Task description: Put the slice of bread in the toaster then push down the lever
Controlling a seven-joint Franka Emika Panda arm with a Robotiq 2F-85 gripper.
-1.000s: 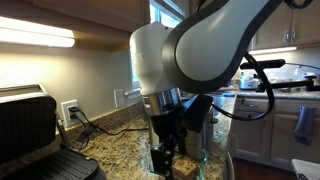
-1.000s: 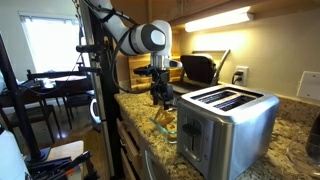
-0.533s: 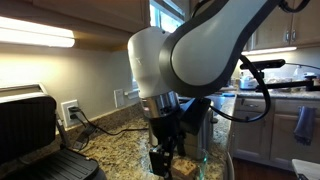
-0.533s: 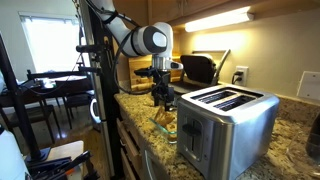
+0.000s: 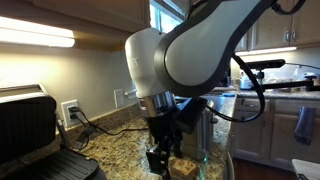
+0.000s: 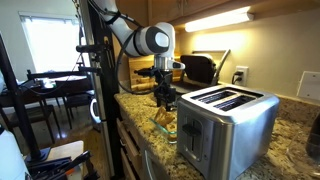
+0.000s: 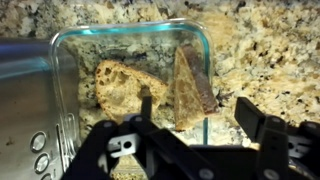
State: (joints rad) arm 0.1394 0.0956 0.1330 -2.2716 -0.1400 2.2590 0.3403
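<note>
In the wrist view a clear glass container [image 7: 205,45] on the granite counter holds a slice of bread [image 7: 190,85] leaning on its edge, dark crust up. A second tan piece [image 7: 122,85] lies flat beside it. My gripper [image 7: 200,115] hangs just above the container, open, one finger on each side of the leaning slice, with a gap on both sides. The steel toaster [image 7: 25,110] fills the left edge, its small buttons showing. In both exterior views the gripper [image 5: 165,155] [image 6: 163,104] points straight down beside the toaster [image 6: 225,120], over the bread [image 5: 185,163].
A black-and-silver grill press [image 5: 30,135] stands open on the counter, with a wall outlet and cable [image 5: 70,112] behind it. A wooden bread box [image 6: 140,72] sits at the back. The counter edge [image 6: 125,125] drops toward a room with camera stands.
The arm has sunk slightly toward the container, and the jaws have drawn in a little around the leaning slice.
</note>
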